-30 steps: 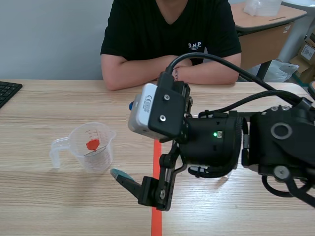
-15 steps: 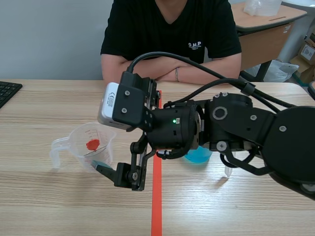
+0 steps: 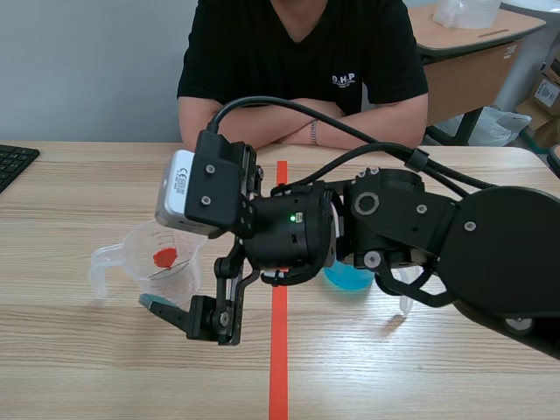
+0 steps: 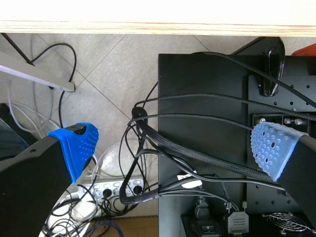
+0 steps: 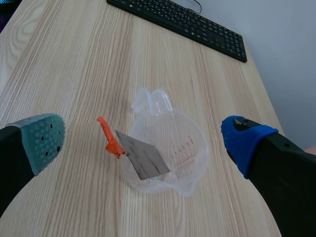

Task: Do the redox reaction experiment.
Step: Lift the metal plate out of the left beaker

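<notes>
1. Measuring cup (image 5: 192,148): one, clear plastic, stood on the table (image 5: 74,64) just ahead of the right gripper (image 5: 143,139), in line with the gap between its two fingers, which were spread wide and held nothing.
2. One grey metal sheet (image 5: 143,159) leaned inside the cup, with one orange clip (image 5: 109,139) on its upper corner.
3. One black keyboard (image 5: 182,24) lay well beyond the cup.
4. One container of blue liquid (image 3: 348,280) sat mostly hidden behind the right arm.
5. The left gripper (image 4: 173,143) hung below the table edge over floor cables (image 4: 148,148), released and empty.

Wooden table (image 3: 79,184), grey wall (image 3: 87,61) (desk (image 3: 472,39) behind)
</notes>
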